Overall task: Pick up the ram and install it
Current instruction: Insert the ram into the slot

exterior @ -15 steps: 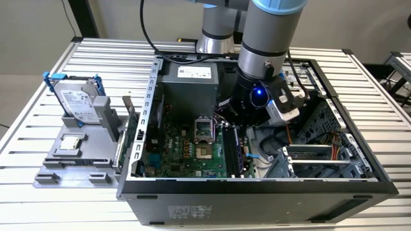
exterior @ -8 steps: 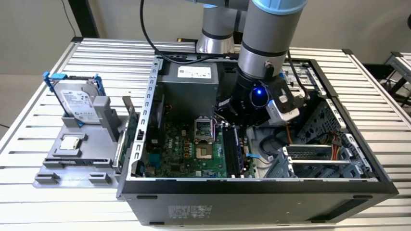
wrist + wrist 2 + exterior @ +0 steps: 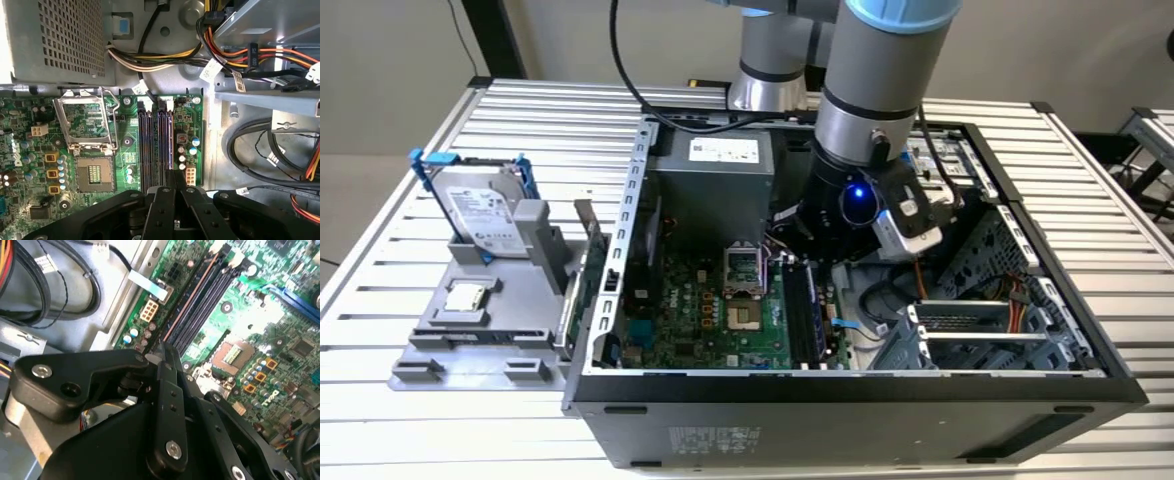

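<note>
I am at the putting-in step, I think: my jaws (image 3: 162, 352) look pinched shut on the ram (image 3: 192, 297), which stands on its edge along a black slot (image 3: 145, 145) of the green board (image 3: 130, 150), and seating it calls for a straight, firm push.

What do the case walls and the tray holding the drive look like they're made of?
Case walls: seemingly bare sheet metal, dull grey, with thin folded edges and punched holes. Tray: probably moulded plastic, matte uniform grey, with blocky rounded forms. The drive standing in it looks brushed silver metal.
</note>
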Available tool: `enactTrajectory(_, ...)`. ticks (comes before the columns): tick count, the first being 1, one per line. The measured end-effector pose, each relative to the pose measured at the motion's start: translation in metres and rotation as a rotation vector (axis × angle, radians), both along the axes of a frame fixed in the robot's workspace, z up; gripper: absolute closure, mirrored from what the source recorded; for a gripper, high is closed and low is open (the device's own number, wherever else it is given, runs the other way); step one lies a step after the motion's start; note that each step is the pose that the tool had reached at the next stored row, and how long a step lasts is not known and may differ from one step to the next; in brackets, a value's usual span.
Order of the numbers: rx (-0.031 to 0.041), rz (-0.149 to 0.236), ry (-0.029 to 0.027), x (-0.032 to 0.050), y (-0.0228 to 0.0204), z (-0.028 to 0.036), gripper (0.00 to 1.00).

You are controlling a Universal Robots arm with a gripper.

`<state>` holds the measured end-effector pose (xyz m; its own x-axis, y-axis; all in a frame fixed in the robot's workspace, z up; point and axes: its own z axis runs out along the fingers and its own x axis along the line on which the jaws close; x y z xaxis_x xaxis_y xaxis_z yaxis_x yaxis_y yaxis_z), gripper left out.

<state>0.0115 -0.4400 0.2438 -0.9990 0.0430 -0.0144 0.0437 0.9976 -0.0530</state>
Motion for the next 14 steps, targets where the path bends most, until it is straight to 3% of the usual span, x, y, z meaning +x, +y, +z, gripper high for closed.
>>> enactTrajectory(3, 0.0531, 0.0, 0.0014, 0.0, -0.0025, 0.0, 1.0)
enactTrajectory(5, 0.0742, 0.0, 0.0019, 0.0003, -0.0048, 0.0, 1.0)
enactTrajectory(7, 0.0824, 0.0, 0.004, 0.0009, -0.0076, 0.0, 1.0)
enactTrajectory(14, 0.0903, -0.001, 0.0163, 0.0049, -0.0187, 0.0001, 1.0)
